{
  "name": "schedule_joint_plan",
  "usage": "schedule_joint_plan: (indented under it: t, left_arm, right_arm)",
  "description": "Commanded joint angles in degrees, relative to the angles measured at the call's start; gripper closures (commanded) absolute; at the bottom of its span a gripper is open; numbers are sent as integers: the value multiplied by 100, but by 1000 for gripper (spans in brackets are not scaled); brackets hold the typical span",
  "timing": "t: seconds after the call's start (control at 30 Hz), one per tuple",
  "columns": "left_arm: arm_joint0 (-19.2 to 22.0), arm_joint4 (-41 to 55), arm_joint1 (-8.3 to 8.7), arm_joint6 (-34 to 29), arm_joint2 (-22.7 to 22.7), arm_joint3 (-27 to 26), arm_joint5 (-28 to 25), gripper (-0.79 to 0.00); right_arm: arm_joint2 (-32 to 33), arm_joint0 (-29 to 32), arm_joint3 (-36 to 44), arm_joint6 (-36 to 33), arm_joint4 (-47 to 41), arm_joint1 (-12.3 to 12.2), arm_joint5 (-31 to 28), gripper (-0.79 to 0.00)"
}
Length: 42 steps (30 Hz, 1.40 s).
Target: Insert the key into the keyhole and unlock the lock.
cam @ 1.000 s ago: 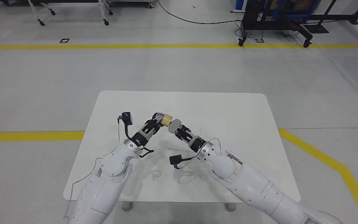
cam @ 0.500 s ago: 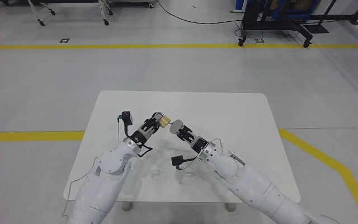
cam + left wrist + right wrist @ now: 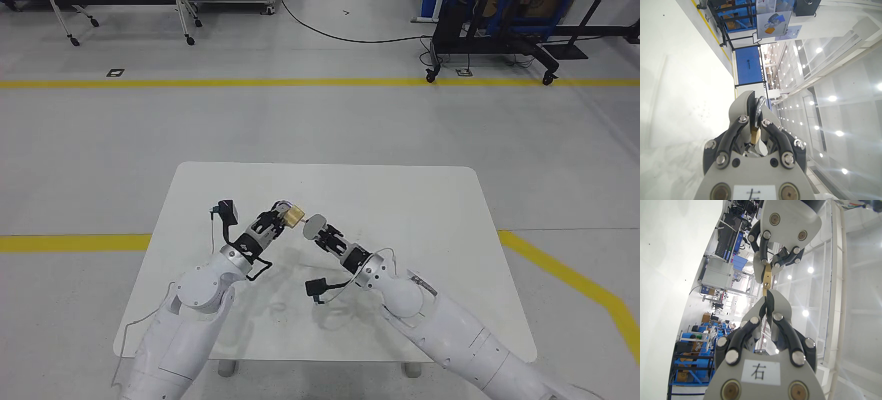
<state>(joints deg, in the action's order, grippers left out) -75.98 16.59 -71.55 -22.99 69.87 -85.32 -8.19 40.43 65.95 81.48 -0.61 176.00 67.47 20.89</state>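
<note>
A small brass lock (image 3: 292, 215) is held above the white table (image 3: 420, 200) by my left gripper (image 3: 284, 219), which is shut on its shackle. In the left wrist view the lock (image 3: 755, 135) sits deep between the fingers, with a silver metal part at the fingertips. In the right wrist view the lock (image 3: 767, 279) sticks out past the left fingers, its keyhole (image 3: 766, 285) facing my right gripper (image 3: 766, 298). That gripper (image 3: 314, 226) is shut, its tips right at the lock's near end. The key is mostly hidden between its pads.
Both arms meet over the middle of the table, slightly towards its left half. Bare tabletop lies on every side of them, widest to the right (image 3: 440, 240). A yellow floor line (image 3: 70, 242) runs past the table's left edge.
Compared with a second ago, the right gripper has drawn back slightly from the lock and the left has shifted a little left. Hardly anything moved in the last half second.
</note>
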Motion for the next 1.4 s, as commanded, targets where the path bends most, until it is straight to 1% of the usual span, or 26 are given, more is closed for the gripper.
schedule_joint_plan:
  t: [0.0, 1.07, 1.23, 1.37]
  left_arm:
    - [-4, 8, -4, 20, 0, 2, -11, 0]
    - [-14, -106, -65, 276, -25, 8, -54, 0]
    - [-19, -168, -71, 284, -33, 18, -93, 0]
    - [-23, -191, -78, 303, -36, 22, -105, 0]
  right_arm:
    - [-25, -13, 0, -18, 0, 6, -23, 0]
    - [-384, -258, -46, -323, 0, 34, -246, 0]
    - [-511, -323, 10, -531, 0, -10, -355, 0]
    - [-678, -403, 81, -912, 0, -70, -587, 0]
